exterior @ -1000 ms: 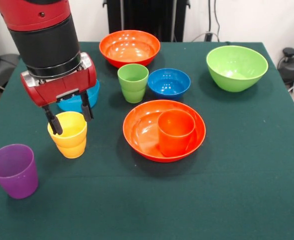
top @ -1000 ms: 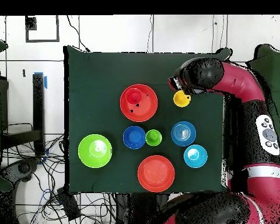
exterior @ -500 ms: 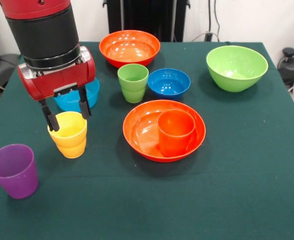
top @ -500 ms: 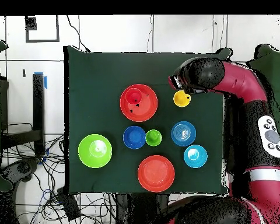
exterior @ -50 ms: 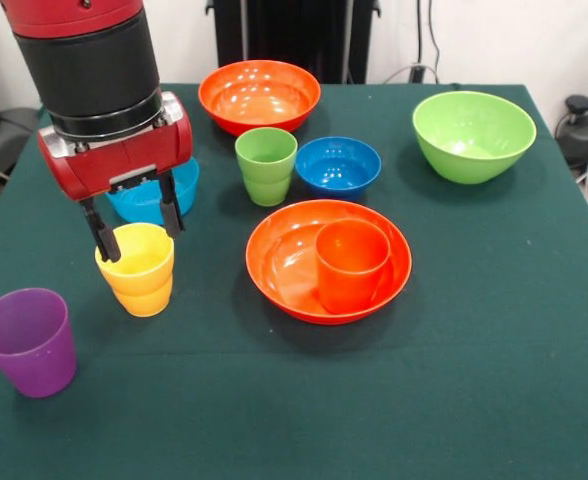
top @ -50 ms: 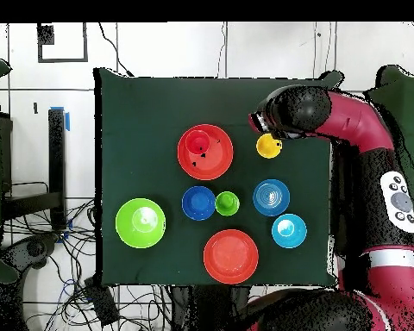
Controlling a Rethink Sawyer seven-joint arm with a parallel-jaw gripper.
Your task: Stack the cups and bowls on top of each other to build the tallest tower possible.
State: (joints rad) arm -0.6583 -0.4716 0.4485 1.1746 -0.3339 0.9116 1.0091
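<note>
Biggest first: the arm (exterior @ -50 ms: 89, 70) has barely shifted over the last second; we see the claw (exterior @ -50 ms: 132, 228) a touch higher than a second ago and almost unchanged since half a second back, so we read this as a pause over the grasp, not a lift. The surface (exterior @ -50 ms: 494, 330) layout is unchanged: large orange bowl (exterior @ -50 ms: 279, 265) with the orange cup (exterior @ -50 ms: 352, 265) standing in it, so the tower is only begun. The yellow cup (exterior @ -50 ms: 137, 268) sits upright on the cloth, not raised. The claw is open, fingers above the cup and off to its near side, gripping nothing. The purple cup (exterior @ -50 ms: 29, 340) stands near the front left, apart. Overhead, the claw's housing covers part of the yellow cup (top @ -50 ms: 267, 146).
</note>
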